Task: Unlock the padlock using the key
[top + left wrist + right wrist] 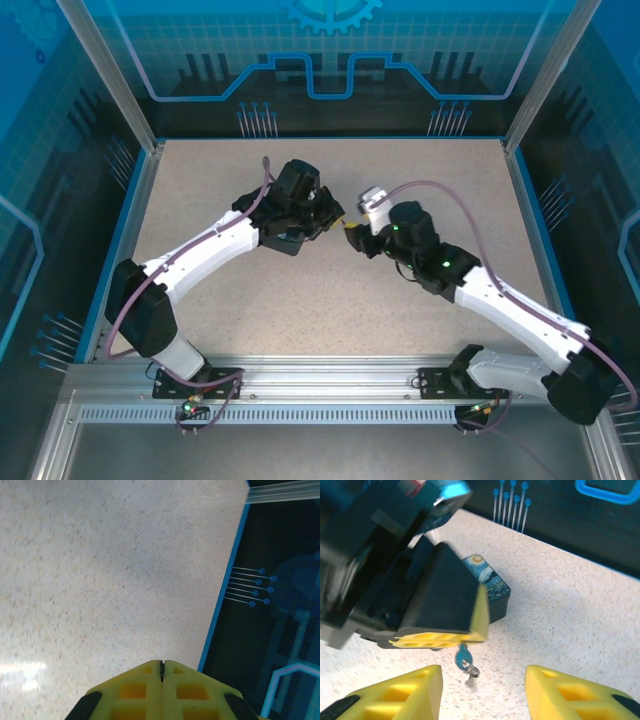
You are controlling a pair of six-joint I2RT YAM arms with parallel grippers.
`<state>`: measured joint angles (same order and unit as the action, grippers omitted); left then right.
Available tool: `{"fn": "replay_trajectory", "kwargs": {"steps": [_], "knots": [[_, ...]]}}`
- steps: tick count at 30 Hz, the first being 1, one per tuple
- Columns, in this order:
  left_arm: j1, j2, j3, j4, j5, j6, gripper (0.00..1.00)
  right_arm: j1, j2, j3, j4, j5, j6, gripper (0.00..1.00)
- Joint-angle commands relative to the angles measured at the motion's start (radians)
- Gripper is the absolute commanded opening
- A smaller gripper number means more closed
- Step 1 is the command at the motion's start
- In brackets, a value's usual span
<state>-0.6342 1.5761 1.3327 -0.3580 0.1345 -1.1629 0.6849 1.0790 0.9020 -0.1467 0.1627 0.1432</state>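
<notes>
Grippers are positioned close together over the table (570, 605): left gripper (440, 639) is fully closed, right gripper (485, 695) is half spread and empty. Box (492, 587) is seen behind. Key (463, 656) is hung from the closed pads. It is judged light, rigid and swing-prone, best pinched across the key's flat sides. A blue head is shown, metal ring (471, 670) lowest.

Over the speckled beige bench (300, 300), the white-and-black left arm (215, 240) and its matching right arm (500, 300) both angle inward. Their jaws sit nose to nose, just beside each other at mid-bench, with a yellow tip showing.
</notes>
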Motion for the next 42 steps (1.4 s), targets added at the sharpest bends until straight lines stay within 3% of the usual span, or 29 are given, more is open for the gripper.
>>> {"fn": "replay_trajectory", "kwargs": {"steps": [1,9,15,19,29,34,42], "knots": [[-0.007,-0.099,-0.123,0.16,-0.089,0.164,0.0,-0.074,-0.096,-0.059,-0.032,-0.146,0.217,0.51],[-0.01,-0.21,-0.34,0.556,-0.133,0.435,0.0,-0.215,-0.116,-0.134,0.1,-0.42,0.647,0.59],[-0.01,-0.251,-0.499,0.899,-0.165,0.493,0.0,-0.223,-0.048,-0.121,0.25,-0.522,0.828,0.74],[-0.01,-0.236,-0.589,1.148,-0.213,0.435,0.0,-0.244,-0.015,-0.161,0.449,-0.558,0.955,0.77],[-0.012,-0.19,-0.578,1.249,-0.188,0.277,0.0,-0.292,0.133,-0.163,0.752,-0.626,1.075,0.64],[-0.017,-0.167,-0.56,1.253,-0.18,0.206,0.0,-0.295,0.208,-0.115,0.806,-0.651,1.094,0.59],[-0.034,-0.127,-0.54,1.303,-0.194,0.18,0.0,-0.287,0.307,-0.109,0.973,-0.68,1.185,0.49]]}}
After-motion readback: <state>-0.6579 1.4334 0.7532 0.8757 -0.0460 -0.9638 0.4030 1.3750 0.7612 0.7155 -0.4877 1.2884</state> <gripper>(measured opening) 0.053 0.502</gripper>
